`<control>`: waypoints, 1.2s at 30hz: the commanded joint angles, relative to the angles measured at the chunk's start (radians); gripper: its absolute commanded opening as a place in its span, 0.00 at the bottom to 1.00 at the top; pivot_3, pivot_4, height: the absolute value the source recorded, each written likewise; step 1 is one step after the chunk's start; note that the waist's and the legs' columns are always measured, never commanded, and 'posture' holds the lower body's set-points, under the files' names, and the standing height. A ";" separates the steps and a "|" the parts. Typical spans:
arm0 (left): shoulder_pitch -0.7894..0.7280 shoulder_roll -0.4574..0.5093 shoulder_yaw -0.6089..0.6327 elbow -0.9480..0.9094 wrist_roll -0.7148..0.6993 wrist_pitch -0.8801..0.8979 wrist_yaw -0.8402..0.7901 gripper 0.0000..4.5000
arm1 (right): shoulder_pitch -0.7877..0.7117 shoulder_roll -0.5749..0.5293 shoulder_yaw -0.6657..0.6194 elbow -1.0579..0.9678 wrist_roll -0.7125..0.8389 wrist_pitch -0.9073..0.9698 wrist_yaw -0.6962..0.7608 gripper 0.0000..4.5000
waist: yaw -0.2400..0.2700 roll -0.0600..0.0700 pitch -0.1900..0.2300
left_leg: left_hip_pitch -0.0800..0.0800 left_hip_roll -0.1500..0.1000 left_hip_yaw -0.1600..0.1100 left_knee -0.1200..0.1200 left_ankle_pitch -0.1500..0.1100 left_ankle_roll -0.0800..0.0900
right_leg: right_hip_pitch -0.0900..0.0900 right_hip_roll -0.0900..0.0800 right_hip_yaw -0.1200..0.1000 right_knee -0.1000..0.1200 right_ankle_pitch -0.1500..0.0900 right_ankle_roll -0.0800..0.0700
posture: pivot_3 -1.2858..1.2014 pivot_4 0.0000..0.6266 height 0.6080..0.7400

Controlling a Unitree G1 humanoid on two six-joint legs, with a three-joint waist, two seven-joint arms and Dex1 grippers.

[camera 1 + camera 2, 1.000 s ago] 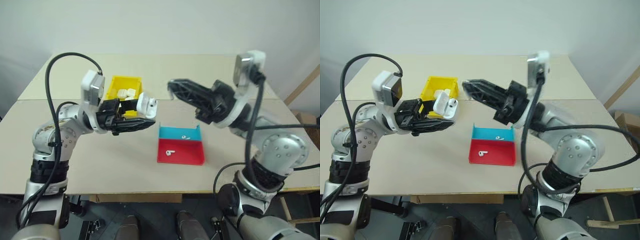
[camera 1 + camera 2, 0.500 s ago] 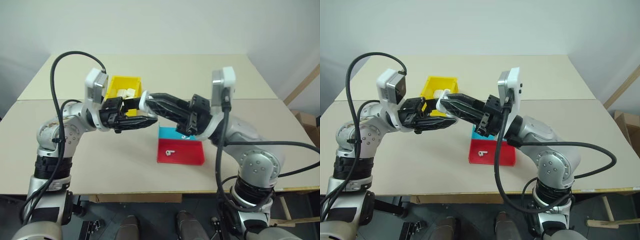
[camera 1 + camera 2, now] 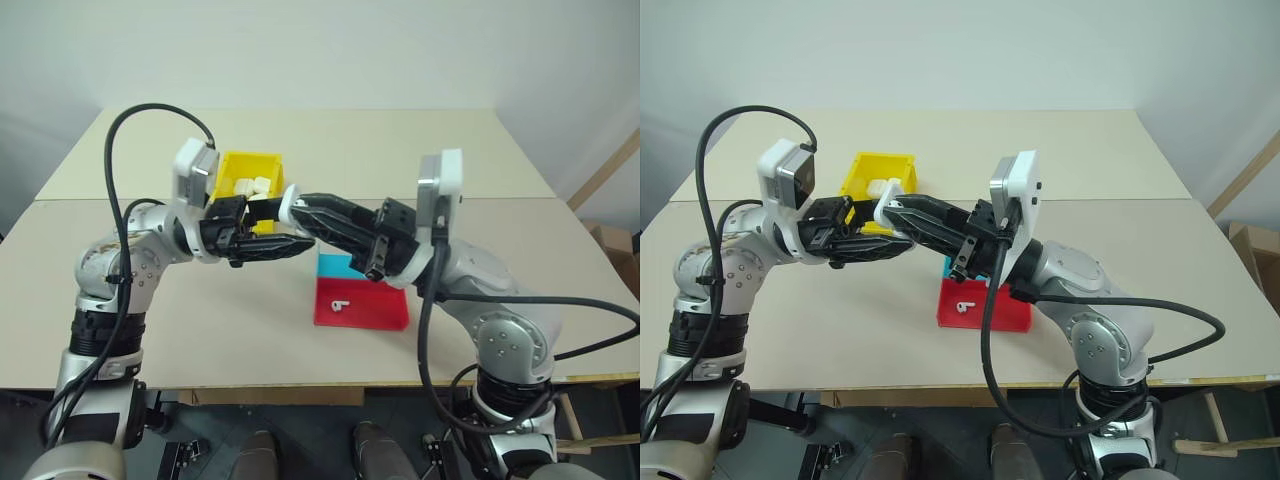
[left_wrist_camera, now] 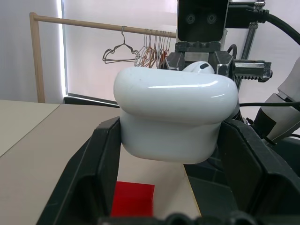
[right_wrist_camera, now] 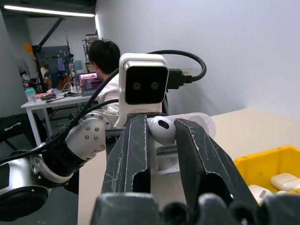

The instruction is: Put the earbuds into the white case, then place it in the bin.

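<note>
Right gripper has swung in to centre frame, fingers pinching an earbud at the open white case, clamped in the left gripper; insertion looks imminent.

Bin at the table's back-left — cases inside, tray right and nearer — two earbuds in it

Beige worktop bearing a flat blue-and-red tray. Beyond it, a wooden rail with wire hangers; a seated person at a white desk.
</note>
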 commanded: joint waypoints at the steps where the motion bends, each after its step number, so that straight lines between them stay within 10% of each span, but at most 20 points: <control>1: -0.031 0.004 0.037 -0.016 -0.017 -0.006 -0.001 0.63 | 0.003 -0.014 0.018 -0.006 0.003 -0.027 -0.001 0.14 | 0.000 0.000 0.000 | 0.000 0.000 0.000 0.000 0.000 0.000 | 0.000 0.000 0.000 0.000 0.000 0.000 | 0.52 0.24 1.00; 6: -0.033 0.004 0.039 -0.011 -0.016 -0.007 0.001 0.63 | 0.011 -0.043 0.032 -0.008 0.016 -0.035 0.019 0.14 | 0.000 0.000 0.000 | 0.000 0.000 0.000 0.000 0.000 0.000 | 0.000 0.000 0.000 0.000 0.000 0.000 | 0.52 0.24 1.00; 13: -0.038 0.003 0.038 -0.005 -0.013 -0.009 0.001 0.63 | 0.017 -0.071 0.033 -0.021 0.035 -0.037 0.016 0.66 | 0.001 0.000 0.000 | 0.000 0.000 0.000 0.000 0.000 0.000 | 0.000 0.000 0.000 0.000 0.000 0.000 | 0.52 0.24 1.00; 25: -0.051 -0.005 0.022 0.016 0.003 -0.020 -0.008 0.63 | -0.013 -0.260 -0.088 -0.028 0.273 0.021 0.116 0.66 | 0.006 0.000 0.000 | 0.000 0.000 0.000 0.000 0.000 0.000 | 0.001 0.000 0.000 -0.001 0.000 0.000 | 0.52 0.24 1.00; 36: -0.082 -0.029 -0.031 0.037 0.052 -0.013 -0.030 0.63 | -0.404 -0.512 0.047 0.413 -0.009 -0.136 0.522 0.01 | 0.004 0.000 0.000 | 0.000 0.000 0.001 0.000 0.000 0.000 | 0.000 0.000 0.001 -0.001 0.000 0.000 | 0.52 0.24 1.00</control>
